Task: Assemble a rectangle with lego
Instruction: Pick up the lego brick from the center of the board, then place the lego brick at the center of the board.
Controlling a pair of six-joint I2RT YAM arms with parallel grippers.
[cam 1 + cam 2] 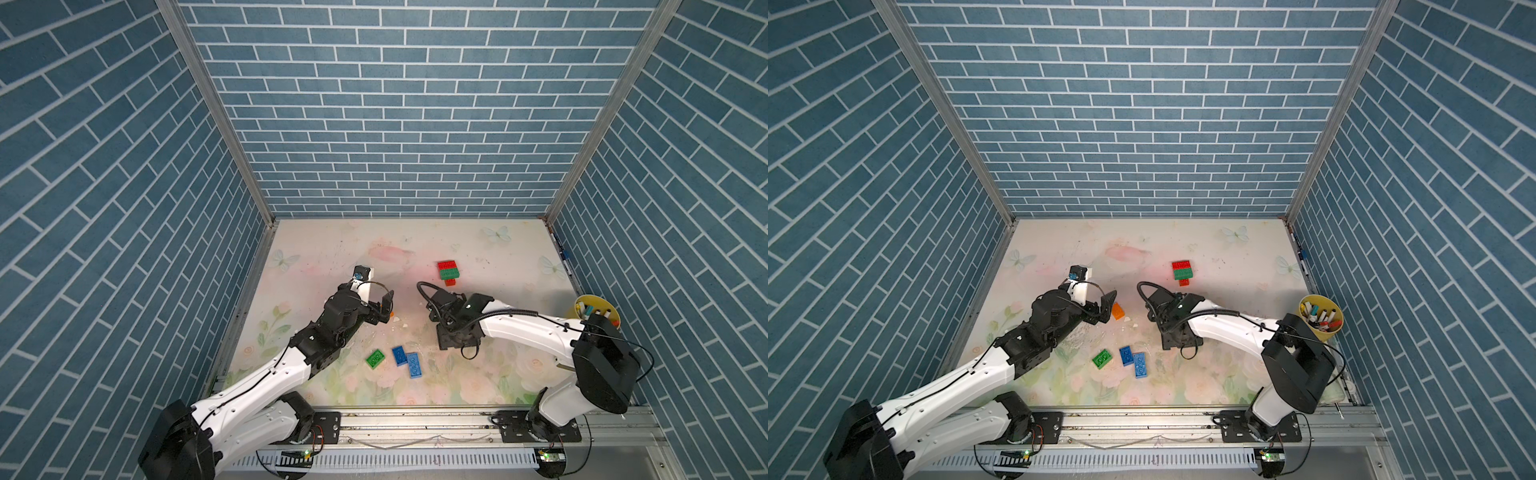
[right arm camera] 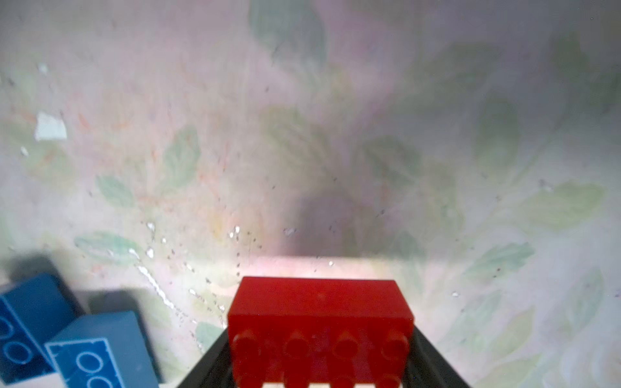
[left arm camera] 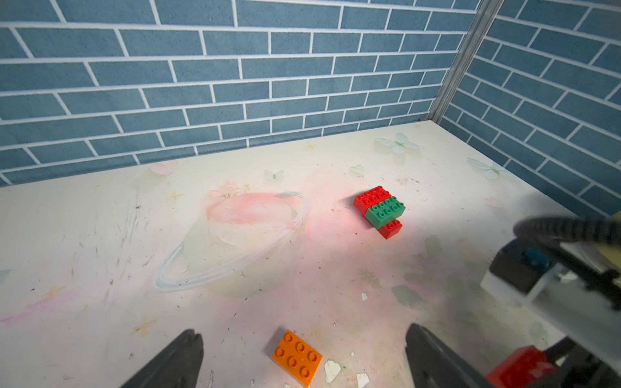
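One red brick (image 2: 319,309) sits clamped in right gripper (image 2: 321,364); stack (image 1: 448,272) lies beyond it, farther back; left gripper (image 3: 302,332), wide open, has orange brick (image 3: 297,357) on the table below it.

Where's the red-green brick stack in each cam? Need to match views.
Top view: red-green brick stack, just right of centre.
Top view: stack, same spot.
Left wrist: right of centre, mid-height.
Right wrist: not in it.
Shared landmark: butterfly print beyond the stack, in all but the right wrist.
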